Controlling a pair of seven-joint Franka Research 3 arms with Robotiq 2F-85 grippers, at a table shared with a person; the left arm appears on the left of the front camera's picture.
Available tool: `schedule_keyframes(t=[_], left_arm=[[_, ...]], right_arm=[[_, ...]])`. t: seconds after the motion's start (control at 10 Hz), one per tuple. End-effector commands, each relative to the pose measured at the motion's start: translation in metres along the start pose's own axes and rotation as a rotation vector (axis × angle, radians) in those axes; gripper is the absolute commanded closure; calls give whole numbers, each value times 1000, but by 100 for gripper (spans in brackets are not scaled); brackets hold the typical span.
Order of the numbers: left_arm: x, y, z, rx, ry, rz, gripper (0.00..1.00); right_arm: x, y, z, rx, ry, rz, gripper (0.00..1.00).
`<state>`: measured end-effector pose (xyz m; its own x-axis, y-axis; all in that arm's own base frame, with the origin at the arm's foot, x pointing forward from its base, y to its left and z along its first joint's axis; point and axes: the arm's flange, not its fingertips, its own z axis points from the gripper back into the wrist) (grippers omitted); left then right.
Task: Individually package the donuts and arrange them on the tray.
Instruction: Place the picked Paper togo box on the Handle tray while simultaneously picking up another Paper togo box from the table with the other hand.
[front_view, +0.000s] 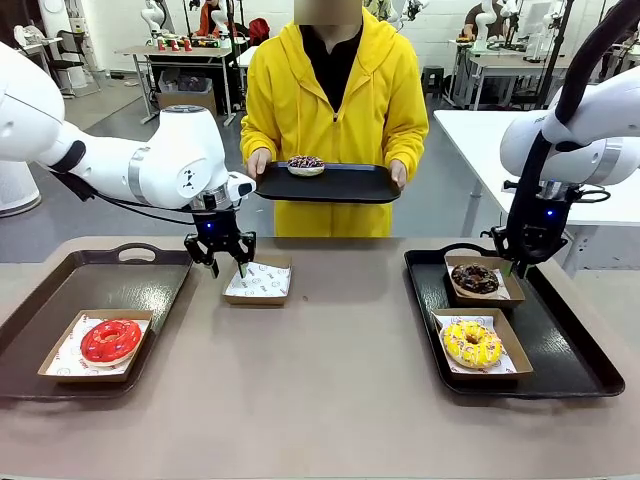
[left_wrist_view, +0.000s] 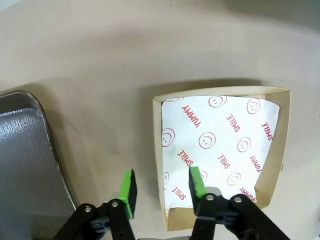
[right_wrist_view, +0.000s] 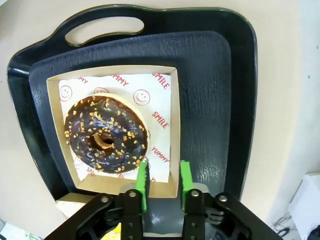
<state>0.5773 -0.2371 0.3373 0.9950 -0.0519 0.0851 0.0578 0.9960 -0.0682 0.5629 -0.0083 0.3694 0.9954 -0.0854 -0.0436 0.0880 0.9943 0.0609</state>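
Chocolate donut (right_wrist_view: 106, 138) with orange flecks is seated in a paper-lined box (right_wrist_view: 112, 131) at the 12 o'clock end of the right tray (front_view: 575, 345); the yellow sprinkled donut (front_view: 471, 343) is boxed at 6 o'clock, the red donut (front_view: 110, 340) on the left tray (front_view: 60, 290). A fourth sprinkled donut (front_view: 305, 164) is held out on the person's tray (front_view: 330, 185).

Right gripper (right_wrist_view: 163, 180) – fingers narrowly parted astride the box wall, nothing pinched.

Left gripper (left_wrist_view: 161, 189) – half spread astride the empty box (left_wrist_view: 220, 155) rim, not yet pinching. A square closure on that wall is advised, without creasing.

The liner's print is resolved from the wrists alone.
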Motion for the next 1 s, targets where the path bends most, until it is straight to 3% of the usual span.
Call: schedule_keyframes(t=[0.0, 0.1, 0.3, 0.9], left_arm=[[5, -3, -4, -7, 17, 26, 100], [4, -4, -6, -11, 24, 28, 100], [4, -6, -9, -10, 30, 26, 100], [-1, -6, 3, -18, 74, 45, 100]], right_arm=[[-1, 2, 0, -11, 7, 1, 0], [-2, 2, 0, -7, 6, 5, 14], [-2, 2, 1, -6, 4, 12, 0], [-14, -1, 15, 40, 23, 3, 0]])
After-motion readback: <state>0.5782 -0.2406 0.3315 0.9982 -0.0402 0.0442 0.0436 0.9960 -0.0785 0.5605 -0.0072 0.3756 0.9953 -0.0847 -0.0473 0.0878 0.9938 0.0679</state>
